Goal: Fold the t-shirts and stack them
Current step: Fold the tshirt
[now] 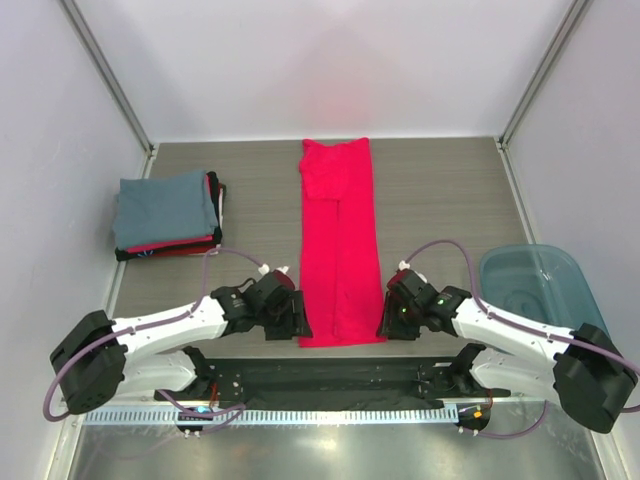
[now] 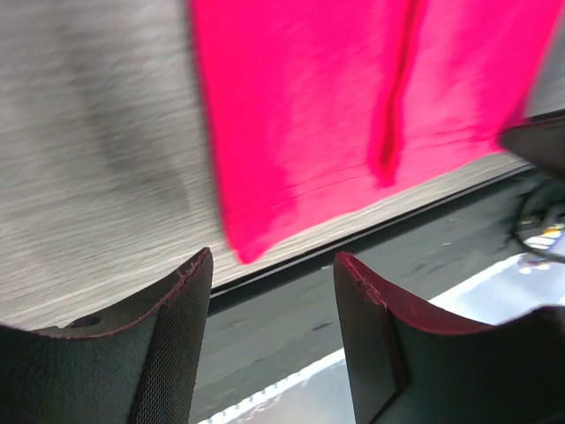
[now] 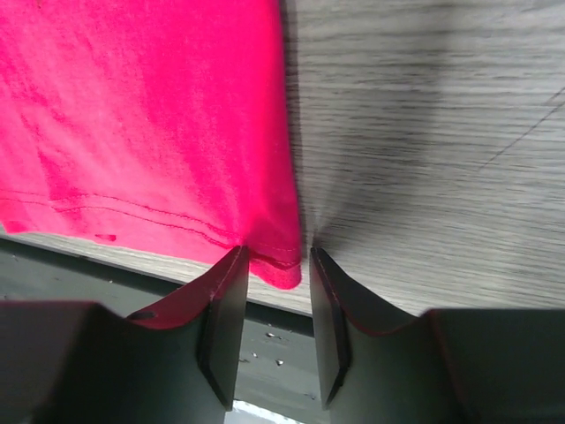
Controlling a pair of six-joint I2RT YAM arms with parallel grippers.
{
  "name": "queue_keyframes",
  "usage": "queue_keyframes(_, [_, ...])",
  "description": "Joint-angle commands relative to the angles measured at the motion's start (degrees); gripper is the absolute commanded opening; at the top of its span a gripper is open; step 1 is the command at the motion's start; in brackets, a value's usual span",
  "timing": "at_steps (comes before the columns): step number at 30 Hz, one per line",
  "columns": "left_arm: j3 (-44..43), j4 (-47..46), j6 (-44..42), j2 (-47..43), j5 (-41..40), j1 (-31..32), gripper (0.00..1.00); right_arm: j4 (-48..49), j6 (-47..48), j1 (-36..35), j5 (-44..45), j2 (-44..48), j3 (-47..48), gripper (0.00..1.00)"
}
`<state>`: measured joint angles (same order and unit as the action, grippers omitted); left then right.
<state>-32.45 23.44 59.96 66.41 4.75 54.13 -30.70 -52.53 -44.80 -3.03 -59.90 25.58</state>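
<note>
- Left gripper (image 2: 272, 258) sits at the red-pink t-shirt's (image 1: 340, 250) near-left corner, jaws spread wide, nothing between them.
- Right gripper (image 3: 274, 256) is at its near-right corner, jaws parted, straddling the hem.

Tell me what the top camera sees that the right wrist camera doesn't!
Only the top camera shows the stack of folded t-shirts on the left, the teal tub on the right, both arms, and the whole long red-pink t-shirt. Only the right wrist camera shows the shirt's stitched hem up close, with its corner right at the gap between the open fingers of the right end effector. Both show the red-pink t-shirt lying on the grey wooden table.
</note>
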Motion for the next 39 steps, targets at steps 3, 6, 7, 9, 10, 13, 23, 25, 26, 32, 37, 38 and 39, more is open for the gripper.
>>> queue_keyframes(3, [3.7, -1.3, 1.9, -2.3, 1.6, -0.4, 0.56, 1.8, -2.6, -0.9, -0.7, 0.7, -1.6, 0.33])
queue_keyframes(6, [5.0, -3.6, 2.9, -2.0, 3.4, -0.5, 0.53, 1.9, -2.8, -1.2, -1.4, 0.9, -1.5, 0.18])
queue_keyframes(7, [5.6, -4.2, 3.1, -1.7, 3.9, -0.5, 0.52, 1.9, -2.8, -1.3, -1.6, 1.0, -1.5, 0.15])
queue_keyframes(9, [6.3, -5.8, 3.6, -1.2, 4.9, -0.5, 0.5, 1.8, -2.8, -1.3, -1.7, 0.9, -1.3, 0.11])
queue_keyframes(10, [6.5, -6.3, 3.7, -0.6, 5.1, -0.6, 0.49, 1.8, -2.8, -1.3, -1.8, 0.8, -1.3, 0.09])
queue_keyframes(13, [6.7, -7.8, 3.9, 0.9, 5.2, -0.8, 0.43, 1.6, -2.6, -1.4, -1.8, 0.7, -1.1, 0.07])
queue_keyframes(23, [8.0, -11.5, 4.9, 3.8, 4.5, -2.6, 0.27, 1.5, -3.0, -1.9, -1.6, 2.6, -1.8, 0.03])
queue_keyframes(25, [8.1, -11.2, 4.8, 3.8, 4.5, -2.9, 0.11, 0.9, -2.5, -1.9, -1.2, 2.9, -1.8, 0.01])
queue_keyframes(26, [8.1, -10.7, 4.7, 3.7, 4.6, -2.9, 0.02, 0.7, -2.4, -1.9, -0.9, 3.1, -1.5, 0.01])
queue_keyframes(32, [6.3, -9.5, 4.4, -0.1, 6.9, -3.8, 0.0, -3.4, -1.0, -2.0, 2.7, 5.6, 3.0, 0.01])
queue_keyframes(37, [3.1, -7.7, 2.0, -0.7, 9.4, -8.8, 0.0, -5.0, 1.6, -1.6, 7.4, 3.9, 8.7, 0.01])
queue_keyframes(38, [2.0, -7.6, 1.6, -0.4, 9.8, -9.6, 0.0, -4.9, 2.8, -0.9, 8.1, 3.0, 10.5, 0.01])
queue_keyframes(39, [1.1, -7.8, 1.2, -0.1, 11.1, -10.6, 0.0, -4.8, 3.6, -0.2, 8.5, 2.1, 11.6, 0.01])
